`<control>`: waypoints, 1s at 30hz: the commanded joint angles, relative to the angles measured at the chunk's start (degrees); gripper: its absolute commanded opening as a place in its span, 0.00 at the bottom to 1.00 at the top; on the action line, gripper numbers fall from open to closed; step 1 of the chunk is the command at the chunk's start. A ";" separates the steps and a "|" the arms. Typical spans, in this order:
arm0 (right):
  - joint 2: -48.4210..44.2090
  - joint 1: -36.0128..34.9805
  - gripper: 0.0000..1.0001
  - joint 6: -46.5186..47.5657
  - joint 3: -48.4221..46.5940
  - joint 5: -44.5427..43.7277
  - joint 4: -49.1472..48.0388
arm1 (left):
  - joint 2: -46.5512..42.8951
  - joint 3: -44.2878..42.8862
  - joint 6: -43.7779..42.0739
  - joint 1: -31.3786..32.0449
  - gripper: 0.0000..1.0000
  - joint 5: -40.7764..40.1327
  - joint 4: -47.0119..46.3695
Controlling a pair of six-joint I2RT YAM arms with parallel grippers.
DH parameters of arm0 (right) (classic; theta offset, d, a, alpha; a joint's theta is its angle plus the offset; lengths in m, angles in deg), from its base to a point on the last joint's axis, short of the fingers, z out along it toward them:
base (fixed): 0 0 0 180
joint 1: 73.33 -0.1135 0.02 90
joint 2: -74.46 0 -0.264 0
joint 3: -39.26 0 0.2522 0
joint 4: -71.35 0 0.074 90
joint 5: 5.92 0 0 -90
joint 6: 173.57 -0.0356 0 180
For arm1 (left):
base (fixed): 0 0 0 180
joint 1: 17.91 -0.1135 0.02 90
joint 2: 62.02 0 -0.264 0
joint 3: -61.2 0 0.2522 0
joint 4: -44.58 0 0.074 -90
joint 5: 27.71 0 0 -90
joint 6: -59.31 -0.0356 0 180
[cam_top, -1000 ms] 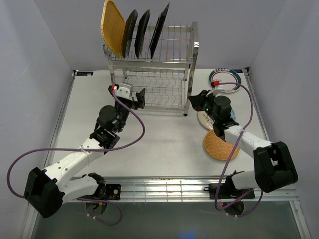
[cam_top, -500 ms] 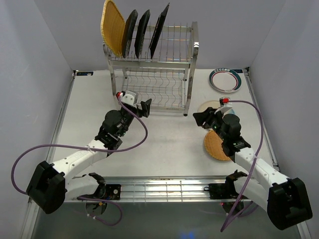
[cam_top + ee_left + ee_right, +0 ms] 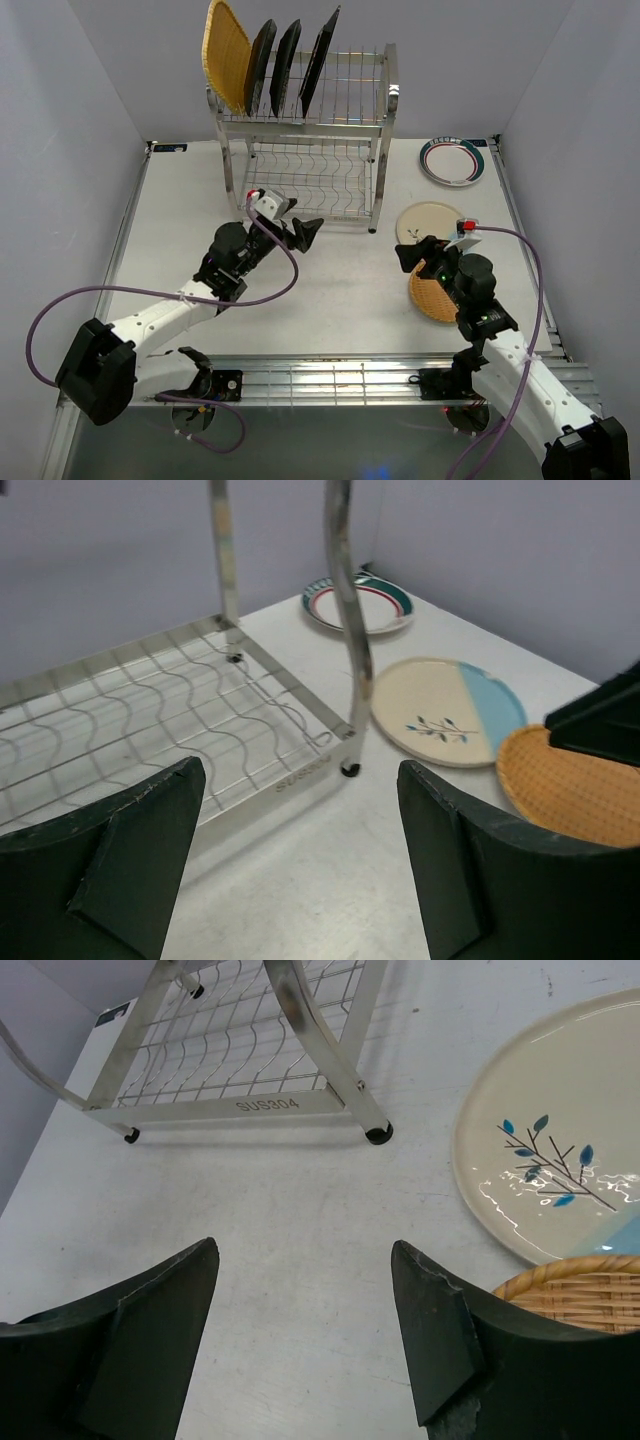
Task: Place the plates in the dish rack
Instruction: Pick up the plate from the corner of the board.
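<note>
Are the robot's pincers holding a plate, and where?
No. The left pincer and the right pincer are both open, with nothing between their fingers.

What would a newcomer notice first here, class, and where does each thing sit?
The tall steel rack at the back of the table, with a woven plate and three dark plates upright in its top tier. To its right three lie flat: a teal-rimmed plate, a cream-blue plate and a second woven plate. The left claw and right claw hang open, empty, before the rack.
</note>
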 commanded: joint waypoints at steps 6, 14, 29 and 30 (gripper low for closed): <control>-5.50 0.19 0.77 -1.33 -1.28 -5.10 8.58 | 9.44 -2.03 9.68 -0.02 0.86 26.02 0.42; -16.82 0.19 0.77 -4.40 -2.69 -13.81 16.85 | 25.35 -8.71 18.12 1.38 0.85 30.18 0.50; -24.49 0.19 0.77 -5.99 -5.33 -18.21 22.92 | 32.31 -12.94 29.79 13.69 0.96 18.49 2.26; -24.49 0.19 0.76 -5.99 -5.68 -18.38 23.18 | 32.57 -13.63 30.95 13.78 0.96 18.31 2.26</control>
